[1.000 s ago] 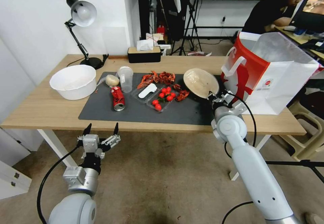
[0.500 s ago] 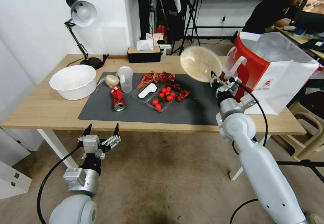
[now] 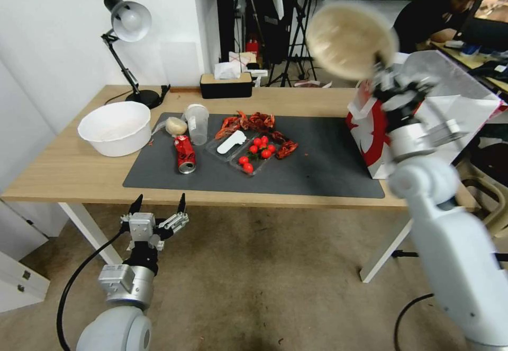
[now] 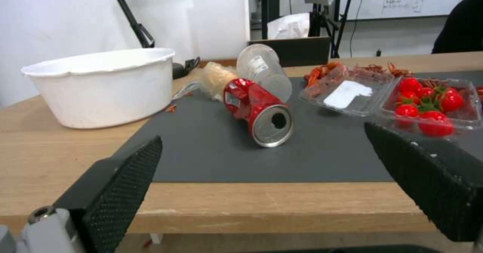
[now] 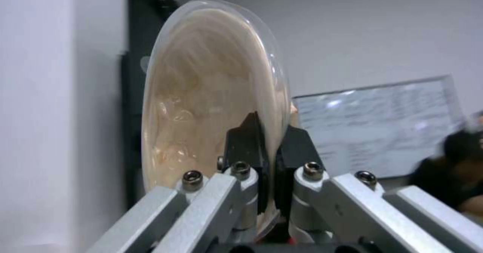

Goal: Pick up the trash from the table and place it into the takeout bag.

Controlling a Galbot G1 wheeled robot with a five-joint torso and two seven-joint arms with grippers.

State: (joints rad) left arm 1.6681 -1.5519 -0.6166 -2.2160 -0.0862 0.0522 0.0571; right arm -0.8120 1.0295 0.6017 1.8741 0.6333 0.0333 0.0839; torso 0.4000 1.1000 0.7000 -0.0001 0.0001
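Beige bowl (image 3: 350, 40) held on edge in air above bag (image 3: 439, 123) at table's right end; right gripper (image 5: 269, 158) pinches its rim, jaws closed on thin wall. Judged light, thin, flexible, slick; rim best hold. Can (image 3: 184, 153), clear cup (image 3: 197, 123), lump (image 3: 176, 125) on mat's left part, clustered. White bowl (image 3: 115, 127), tomato tray (image 3: 254, 156) nearby, not trash. Left gripper (image 3: 159, 210) spread wide, idle below table's front edge

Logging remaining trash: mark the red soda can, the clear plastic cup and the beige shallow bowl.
red soda can (image 3: 184, 153): head view, its side.
clear plastic cup (image 3: 197, 124): head view, its wall.
beige shallow bowl (image 3: 346, 38): head view, middle of its round face.
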